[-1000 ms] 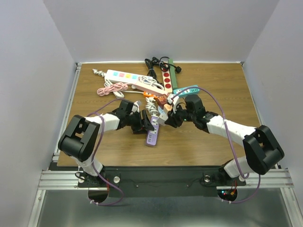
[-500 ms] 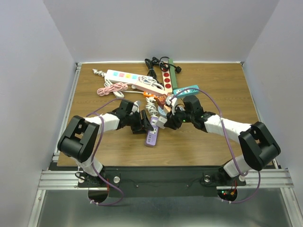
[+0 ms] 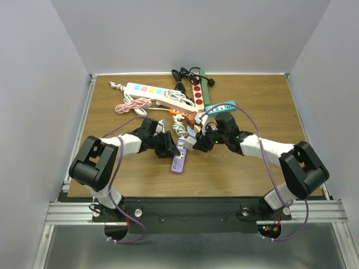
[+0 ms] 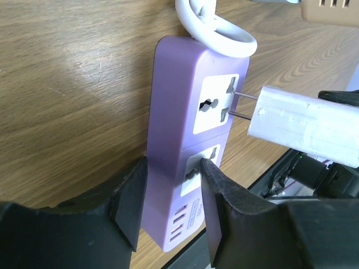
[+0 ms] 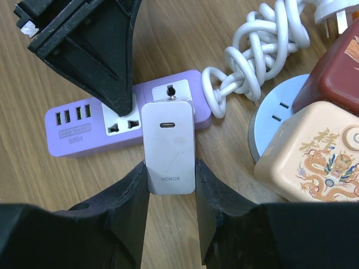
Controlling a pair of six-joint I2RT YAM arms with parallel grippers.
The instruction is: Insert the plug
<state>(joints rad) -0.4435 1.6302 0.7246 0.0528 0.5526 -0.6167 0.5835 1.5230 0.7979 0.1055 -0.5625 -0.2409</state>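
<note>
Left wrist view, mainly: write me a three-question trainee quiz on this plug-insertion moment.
1. True or false: the white charger is fully seated in the purple power strip.
2. Which one holds the charger? A) left end effector B) right end effector
3. Fill in: the left end effector presses on the ____.
Key: 1 false, its prongs show outside the socket; 2 B; 3 purple power strip.
</note>
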